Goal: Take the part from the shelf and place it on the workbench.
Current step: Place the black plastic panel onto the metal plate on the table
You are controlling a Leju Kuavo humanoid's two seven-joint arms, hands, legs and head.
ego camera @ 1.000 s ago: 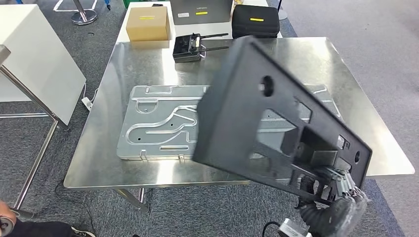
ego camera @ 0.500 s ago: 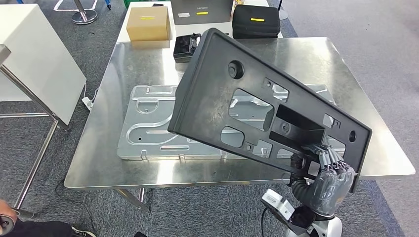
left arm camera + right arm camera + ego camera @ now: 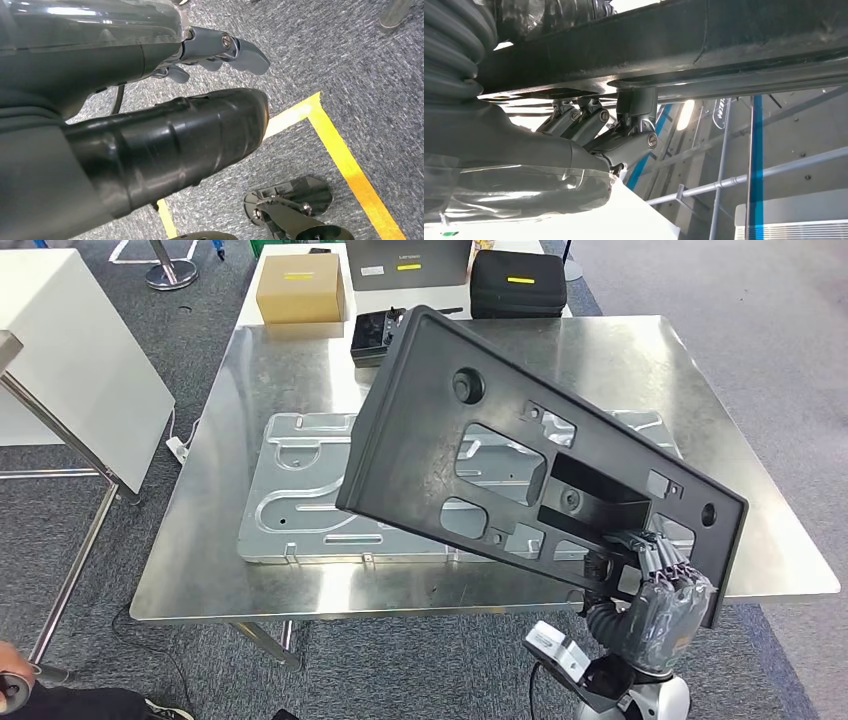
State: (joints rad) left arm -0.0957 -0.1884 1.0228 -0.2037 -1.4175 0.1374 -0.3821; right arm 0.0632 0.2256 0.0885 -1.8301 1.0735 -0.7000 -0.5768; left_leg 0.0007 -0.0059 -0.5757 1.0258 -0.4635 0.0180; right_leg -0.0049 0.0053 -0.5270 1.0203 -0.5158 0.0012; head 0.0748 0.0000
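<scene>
Right hand (image 3: 655, 585) grips the large black plastic panel (image 3: 520, 465) by its five o'clock corner; it could lever loose.

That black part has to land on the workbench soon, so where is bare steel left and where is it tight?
Bare workbench lies between the stamped metal plate and the controller, and along the right edge past the black part, held above by the right hand. The far edge is crowded: cardboard box, black case.

Right hand (image 3: 660, 605): grey ribbed wrist cover under clear plastic film, dark screw-jointed fingers (image 3: 589, 122), silver forearm with black cable.
</scene>
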